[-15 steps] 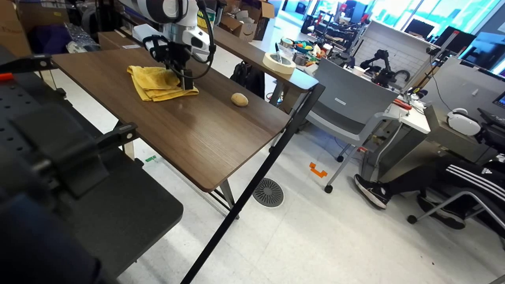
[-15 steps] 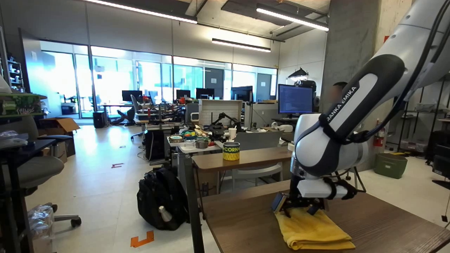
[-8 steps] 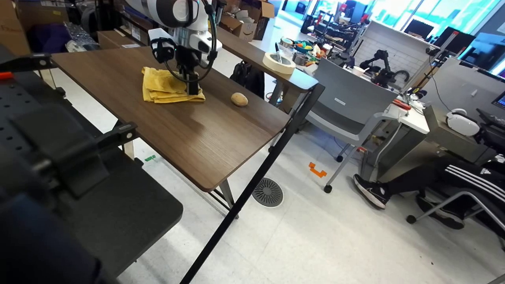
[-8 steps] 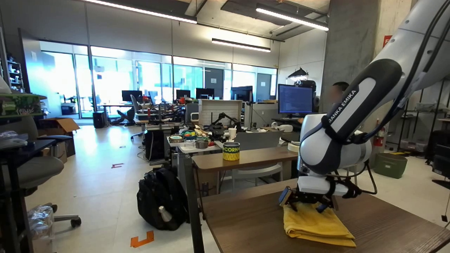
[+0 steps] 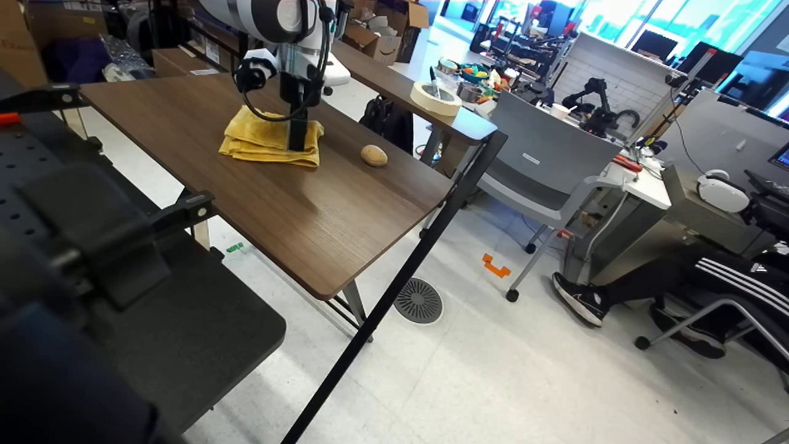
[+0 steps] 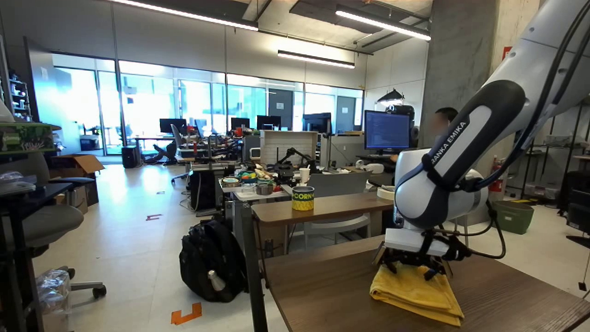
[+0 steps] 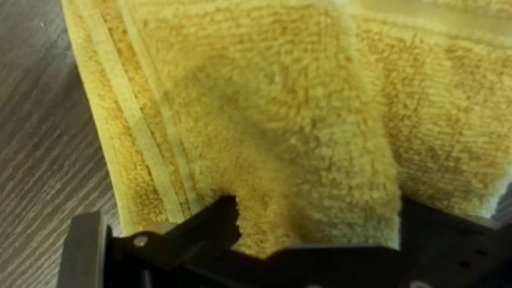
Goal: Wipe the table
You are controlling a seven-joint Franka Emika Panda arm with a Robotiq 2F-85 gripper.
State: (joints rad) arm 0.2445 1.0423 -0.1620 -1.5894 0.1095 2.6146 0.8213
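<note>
- Rests fingers (image 5: 298, 135), spread wide, on a folded yellow towel (image 7: 260, 100), with a hump of it between them in the wrist view.
- As for the counter (image 5: 296, 209): stands below the robot arm (image 6: 470, 133) in both exterior views, dark brown and wood-grained, directly under the towel.
- On the counter too, near the towel but apart from it: a tan, egg-shaped lump (image 5: 374, 155) in an exterior view.
- On a narrow wooden shelf (image 6: 341, 206) along the counter's side: a roll of tape (image 5: 434, 106) with a pen (image 5: 434, 83) standing in it, and a tin (image 6: 303, 203) marked CORN.
- On the floor (image 6: 129, 258) near the counter, in both exterior views: a black backpack (image 6: 209, 258).
</note>
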